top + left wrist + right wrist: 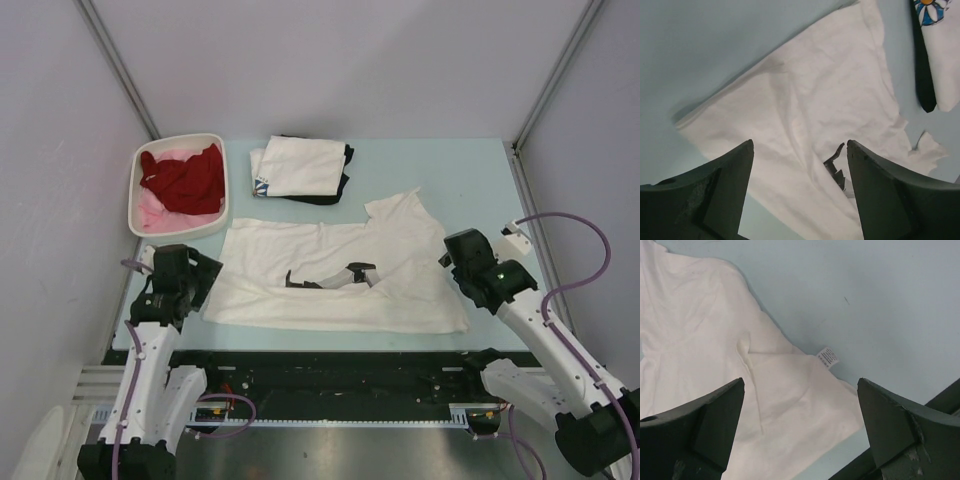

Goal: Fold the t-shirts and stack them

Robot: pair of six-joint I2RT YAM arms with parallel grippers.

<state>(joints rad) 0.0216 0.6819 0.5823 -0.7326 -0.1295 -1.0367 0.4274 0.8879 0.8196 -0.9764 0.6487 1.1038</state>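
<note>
A cream-white t-shirt (330, 275) lies spread flat across the middle of the table, with a dark print showing at a fold (330, 277). My left gripper (203, 277) hovers open over its left edge, nothing between the fingers; the left wrist view shows the cloth (815, 100) below the open gripper (800, 143). My right gripper (455, 255) hovers open over the shirt's right corner (790, 410), with nothing inside the gripper (801, 381). At the back, a folded cream-white t-shirt (300, 165) with a small blue mark (262, 185) lies on a folded black one (345, 172).
A white oval basin (137, 215) at the back left holds a dark red t-shirt (185, 180) on a pink one (150, 208). A small white label (827, 357) sticks out at the spread shirt's edge. Grey walls close in the table on three sides.
</note>
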